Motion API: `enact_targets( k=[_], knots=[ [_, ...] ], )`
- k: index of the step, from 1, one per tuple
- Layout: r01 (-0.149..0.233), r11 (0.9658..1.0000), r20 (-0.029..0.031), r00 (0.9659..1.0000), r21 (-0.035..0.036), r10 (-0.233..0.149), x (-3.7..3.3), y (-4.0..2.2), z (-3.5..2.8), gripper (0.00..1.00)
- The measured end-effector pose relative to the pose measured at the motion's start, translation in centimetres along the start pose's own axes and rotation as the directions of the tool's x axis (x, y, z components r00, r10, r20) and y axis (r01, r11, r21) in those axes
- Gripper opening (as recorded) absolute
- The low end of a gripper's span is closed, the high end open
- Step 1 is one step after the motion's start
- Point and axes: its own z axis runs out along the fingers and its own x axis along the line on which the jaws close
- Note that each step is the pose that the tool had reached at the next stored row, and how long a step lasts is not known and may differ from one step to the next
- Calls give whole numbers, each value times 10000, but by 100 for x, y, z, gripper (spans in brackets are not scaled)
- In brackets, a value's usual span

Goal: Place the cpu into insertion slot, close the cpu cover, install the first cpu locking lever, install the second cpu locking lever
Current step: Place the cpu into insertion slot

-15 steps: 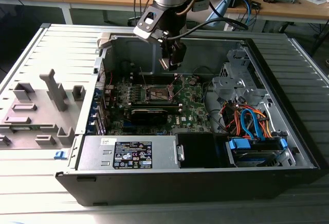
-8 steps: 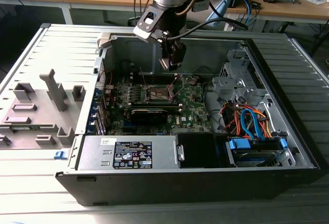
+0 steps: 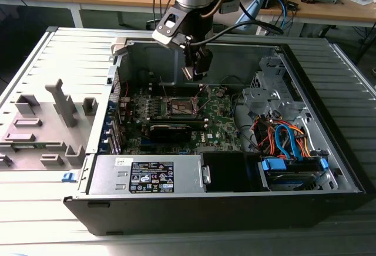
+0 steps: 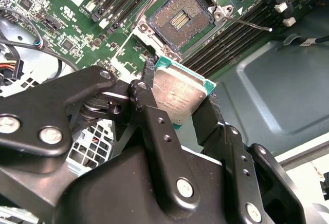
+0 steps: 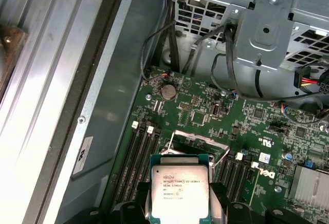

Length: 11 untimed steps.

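your claw hangs inside the open computer case, above the motherboard and over the slot area, tip clear of the board

claw is narrowed onto the cpu, black fingers pinching two opposite edges, silver face toward the second wrist camera, green rim showing at the corners

in the first wrist view the same cpu sits between the fingertips of the claw, printed side up

cpu is in the air, not seated; it's near the insertion slot but apart from it

slot is bare, gold-brown contact field fully exposed, silver rim around it; in the exterior view the slot lies below the claw

silver frame just past the cpu in the first wrist view looks like the cpu cover, lifted off the slot; its lower part is hidden behind the cpu

a thin locking lever sticks out from one corner of the slot, lying across the memory slots, not latched

memory slots run beside the socket area, and a coin battery sits further up the board

a long black card stands on the board just in front of the slot in the exterior view

power supply is along the near wall of the case, orange and blue cables toward the exterior view's right

the case rests on the grey ribbed worktop, grey fixture blocks at the exterior view's left
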Motion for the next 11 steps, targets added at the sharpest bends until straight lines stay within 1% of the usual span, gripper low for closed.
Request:
enact_targets(
  k=[11],
  knots=[
    [-102, 9999, 8, 9999, -2, 102, 0, 0, 3, 54]
  ],
)
